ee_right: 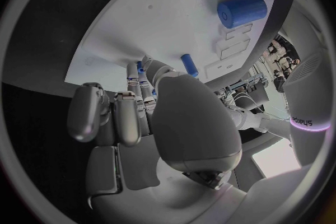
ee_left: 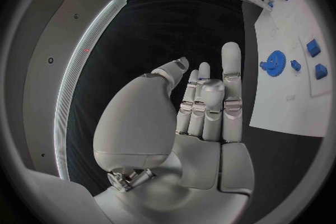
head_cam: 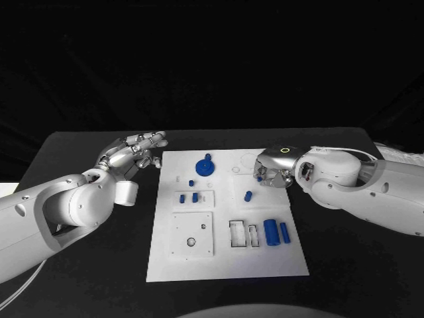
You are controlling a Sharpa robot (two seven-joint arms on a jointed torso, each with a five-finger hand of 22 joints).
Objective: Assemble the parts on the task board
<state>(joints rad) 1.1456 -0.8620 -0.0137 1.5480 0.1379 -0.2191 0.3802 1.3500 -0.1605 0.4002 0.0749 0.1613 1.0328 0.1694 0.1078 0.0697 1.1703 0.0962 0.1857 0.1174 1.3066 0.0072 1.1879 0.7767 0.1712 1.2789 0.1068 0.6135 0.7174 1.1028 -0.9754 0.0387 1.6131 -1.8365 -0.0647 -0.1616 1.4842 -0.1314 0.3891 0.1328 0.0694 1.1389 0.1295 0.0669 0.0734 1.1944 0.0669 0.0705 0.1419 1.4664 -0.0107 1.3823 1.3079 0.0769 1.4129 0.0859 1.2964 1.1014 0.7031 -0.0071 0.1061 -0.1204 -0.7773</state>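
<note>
You are looking down at a black table (head_cam: pixel 88 149) with the white task board (head_cam: pixel 226 265) lying in the middle of it.

Your left hand (head_cam: pixel 134 153) sits just off the board's far left corner, over the black table. Its fingers (ee_left: pixel 232 73) point sideways and down, straight and close side by side, and the thumb leans in next to them. It holds nothing.

Your right hand (head_cam: pixel 272 167) is over the far right part of the board, pointing down at it. Its fingertips (ee_right: pixel 133 74) are bunched together close to the board. A little bit of blue shows between them, but you cannot tell if the hand is pinching a part or just touching the board.

Now the blue parts. The big fat cylinder (head_cam: pixel 271 233) lies near the board's right edge, and a thinner cylinder (head_cam: pixel 285 232) lies just beside it, nearer that edge. Beside the fat one, on its other side, are white slots (head_cam: pixel 240 234). The round blue gear (head_cam: pixel 205 166) sits near the far edge, between your two hands. A small peg (head_cam: pixel 248 196) lies alone just below your right hand. Two tiny blocks (head_cam: pixel 188 198) sit in a little square frame on the left side of the board.
</note>
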